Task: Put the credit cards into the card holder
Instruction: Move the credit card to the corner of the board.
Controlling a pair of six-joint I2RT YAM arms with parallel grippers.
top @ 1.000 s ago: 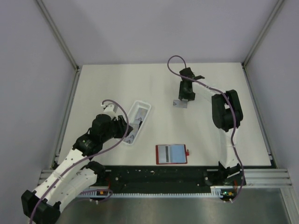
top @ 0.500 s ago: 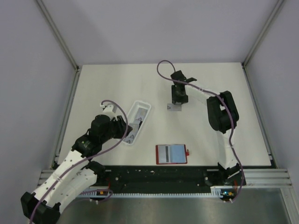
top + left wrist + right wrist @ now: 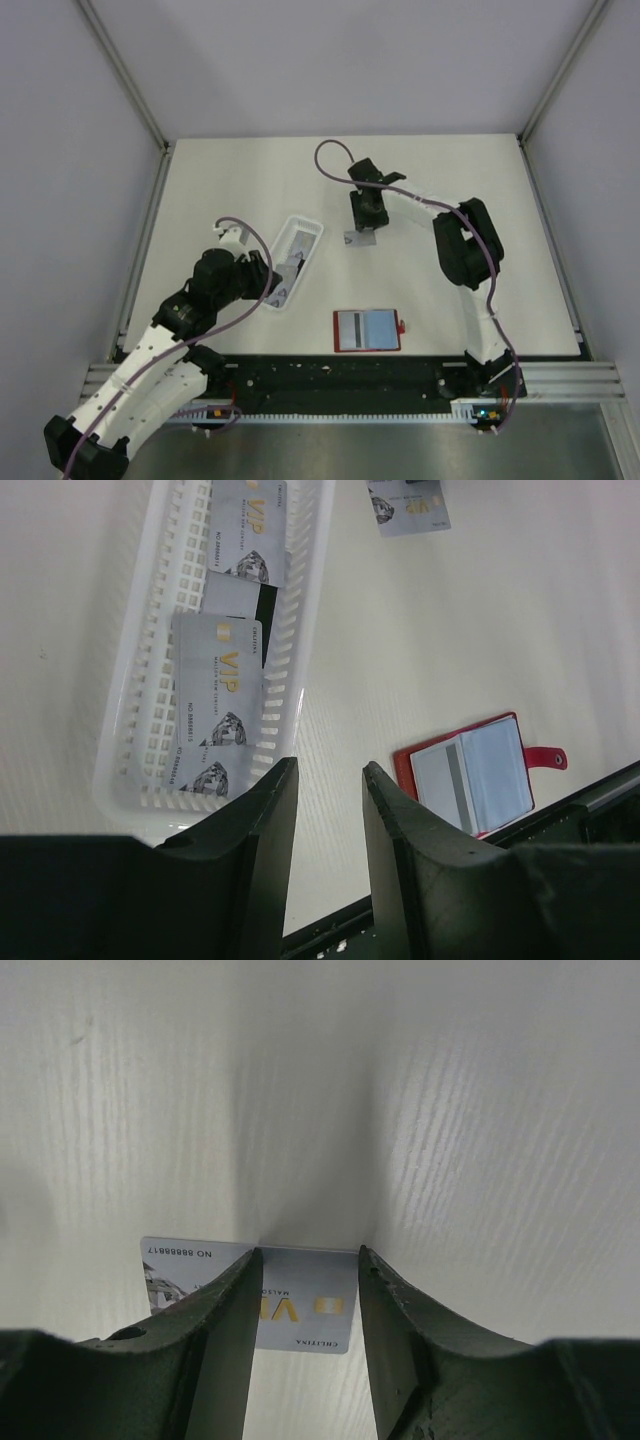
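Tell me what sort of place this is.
Probably a robot test cell in a lab: a white table boxed in by plain grey panels on aluminium framing, and staged props, grey VIP cards in a white slotted tray near an open red card holder.

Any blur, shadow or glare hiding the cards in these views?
Top external: even light, sharp, though the card at the right gripper is too small to read. Left wrist: fingers dark and soft, cards in the white tray sharp, print legible. Right wrist: fingers blurred, grey shadow on the table above the card.
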